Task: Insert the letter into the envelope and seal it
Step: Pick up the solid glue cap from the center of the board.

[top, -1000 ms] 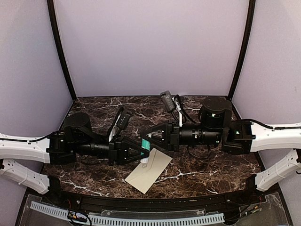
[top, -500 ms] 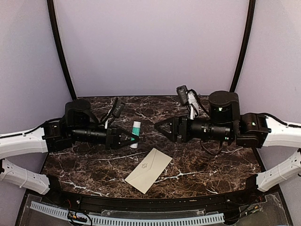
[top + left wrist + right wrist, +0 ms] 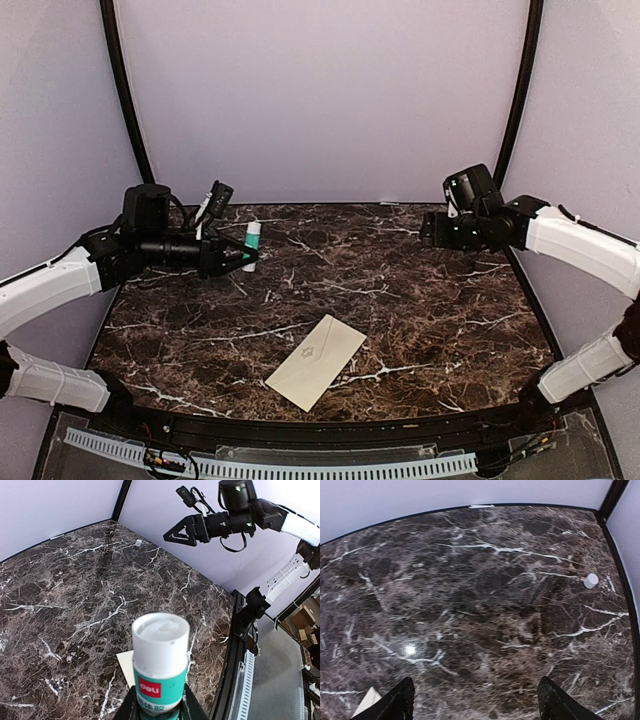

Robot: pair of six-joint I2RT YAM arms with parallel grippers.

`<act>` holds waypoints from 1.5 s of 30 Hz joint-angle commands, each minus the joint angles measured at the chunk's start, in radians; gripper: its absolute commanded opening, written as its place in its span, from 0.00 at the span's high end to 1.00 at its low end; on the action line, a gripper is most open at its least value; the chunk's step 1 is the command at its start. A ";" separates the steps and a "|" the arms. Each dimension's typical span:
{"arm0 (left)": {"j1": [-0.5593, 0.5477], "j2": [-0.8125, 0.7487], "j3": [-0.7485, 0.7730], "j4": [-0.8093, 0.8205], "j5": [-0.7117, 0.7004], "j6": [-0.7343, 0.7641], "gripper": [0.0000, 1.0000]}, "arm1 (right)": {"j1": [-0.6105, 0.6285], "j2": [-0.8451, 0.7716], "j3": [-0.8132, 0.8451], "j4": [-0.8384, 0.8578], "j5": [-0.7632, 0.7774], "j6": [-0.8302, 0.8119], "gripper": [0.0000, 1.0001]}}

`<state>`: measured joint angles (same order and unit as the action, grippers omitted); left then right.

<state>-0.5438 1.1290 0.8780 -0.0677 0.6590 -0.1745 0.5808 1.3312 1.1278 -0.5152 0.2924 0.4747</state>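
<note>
The cream envelope (image 3: pixel 316 362) lies flat near the table's front middle, its flap folded down and its emblem facing up. One corner of it shows in the left wrist view (image 3: pixel 125 663) and in the right wrist view (image 3: pixel 367 703). The letter is out of view. My left gripper (image 3: pixel 245 256) hovers at the back left, shut on a green-and-white glue stick (image 3: pixel 254 237) whose white top (image 3: pixel 160 636) points away from the fingers (image 3: pixel 192 709). My right gripper (image 3: pixel 428 229) hangs high at the back right, open wide and holding nothing (image 3: pixel 479 711).
A small white round object (image 3: pixel 591 580) lies near the back wall; it also shows in the left wrist view (image 3: pixel 138 543). Dark marble tabletop (image 3: pixel 420 310) spreads between the arms. Black frame posts and lilac walls close in the back and sides.
Both arms drew apart from above the envelope to opposite back corners. My right gripper opened. The left carried the glue stick back-left. The envelope stayed in place.
</note>
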 commanded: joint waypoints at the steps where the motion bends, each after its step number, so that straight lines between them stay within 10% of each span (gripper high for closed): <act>1: 0.004 -0.049 -0.025 -0.050 -0.066 0.104 0.95 | -0.168 0.122 0.070 -0.046 -0.004 -0.112 0.20; 21: 0.004 -0.061 -0.019 -0.095 -0.134 0.122 0.95 | -0.553 0.786 0.573 -0.087 -0.053 -0.250 0.36; 45: 0.005 -0.032 -0.010 -0.098 -0.117 0.119 0.95 | -0.611 0.940 0.646 -0.078 -0.143 -0.245 0.60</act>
<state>-0.5430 1.0992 0.8539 -0.1593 0.5232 -0.0666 -0.0319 2.2475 1.7504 -0.6018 0.1669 0.2253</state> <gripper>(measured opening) 0.220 0.415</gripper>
